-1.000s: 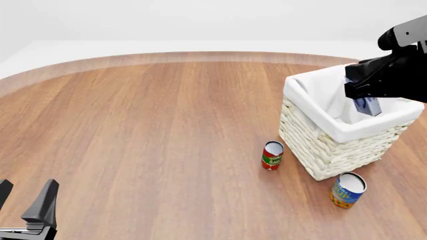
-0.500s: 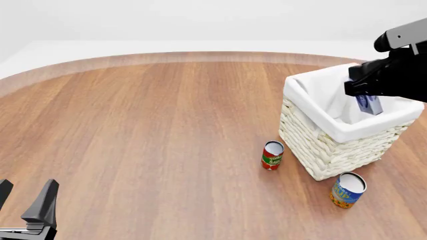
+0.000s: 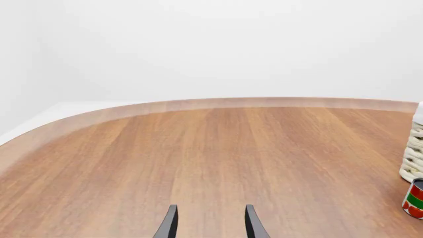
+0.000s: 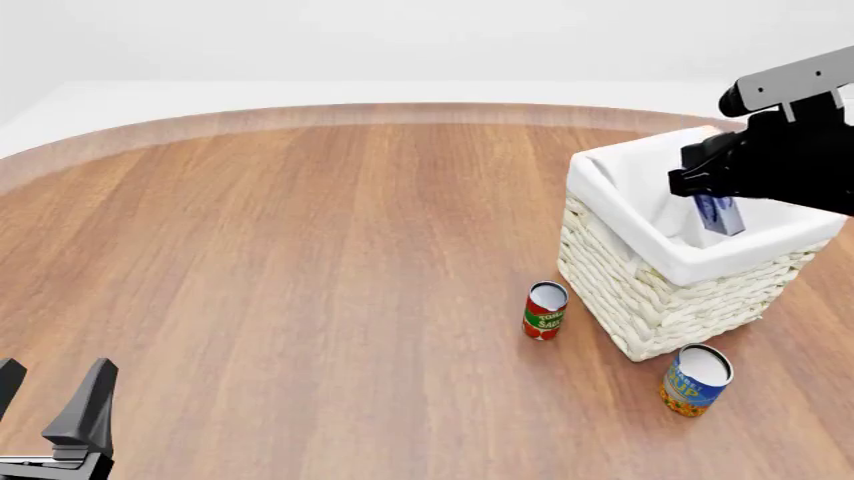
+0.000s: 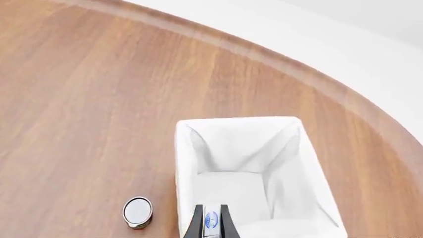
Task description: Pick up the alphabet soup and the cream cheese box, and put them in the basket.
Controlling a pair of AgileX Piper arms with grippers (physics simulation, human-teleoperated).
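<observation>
Right end effector [image 4: 718, 212] grips cream cheese box [image 4: 721, 215] above basket [image 4: 667, 290]; left end effector [image 3: 209, 223] gapes, holding nothing.

Two cans, alphabet soup [image 4: 695, 380] and red can [image 4: 543, 311]; one basket [image 4: 667, 285]; one cream cheese box [image 4: 718, 214].

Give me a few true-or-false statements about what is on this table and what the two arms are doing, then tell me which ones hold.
1. The right gripper holds the cream cheese box above the open basket. True.
2. The alphabet soup already lies inside the basket. False: it stands on the table just outside the basket, on the near side.
3. The left gripper is closed on the red tomato sauce can. False: it is open and holds nothing, low at the near left of the table, while that can stands apart beside the basket.
4. Both cans stand upright. True.
5. The basket is lined with white cloth. True.
</observation>
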